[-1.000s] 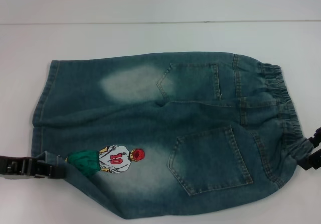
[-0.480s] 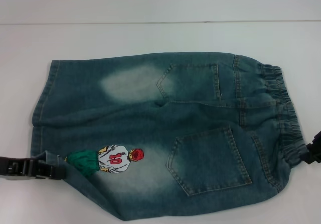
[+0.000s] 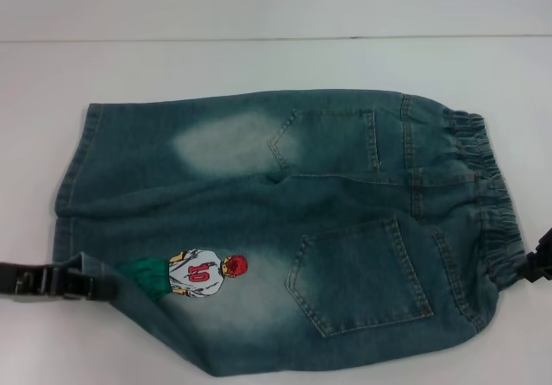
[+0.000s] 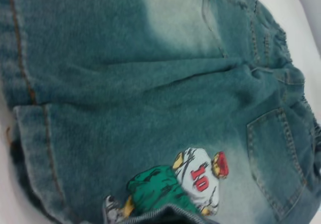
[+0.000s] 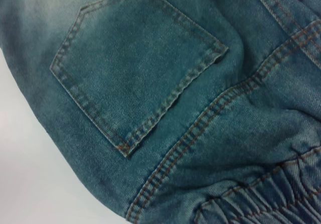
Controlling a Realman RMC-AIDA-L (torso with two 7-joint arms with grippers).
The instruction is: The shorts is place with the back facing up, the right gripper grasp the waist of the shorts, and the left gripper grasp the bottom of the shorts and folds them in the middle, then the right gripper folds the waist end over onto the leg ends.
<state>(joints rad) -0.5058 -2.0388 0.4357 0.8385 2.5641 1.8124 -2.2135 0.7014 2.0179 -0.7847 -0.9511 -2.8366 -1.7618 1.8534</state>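
Observation:
Blue denim shorts [image 3: 285, 230] lie flat on the white table, back pockets up, with the elastic waist [image 3: 487, 195] to the right and the leg ends [image 3: 73, 178] to the left. A cartoon patch [image 3: 200, 273] marks the near leg. My left gripper [image 3: 82, 280] is shut on the near leg's hem corner, which is raised and curled over the fingers. That lifted hem edge [image 4: 165, 215] shows close up in the left wrist view. My right gripper [image 3: 541, 260] sits at the near end of the waist, mostly cut off by the picture's edge. The right wrist view shows a back pocket [image 5: 135, 68] and waistband gathers [image 5: 271, 194].
The white table [image 3: 276, 66] stretches bare behind the shorts, and a wall line runs along its far edge. Nothing else stands in view.
The right gripper has closed its jaws at the near end of the waist. The left gripper has edged slightly, with the hem corner curling a bit more over it.

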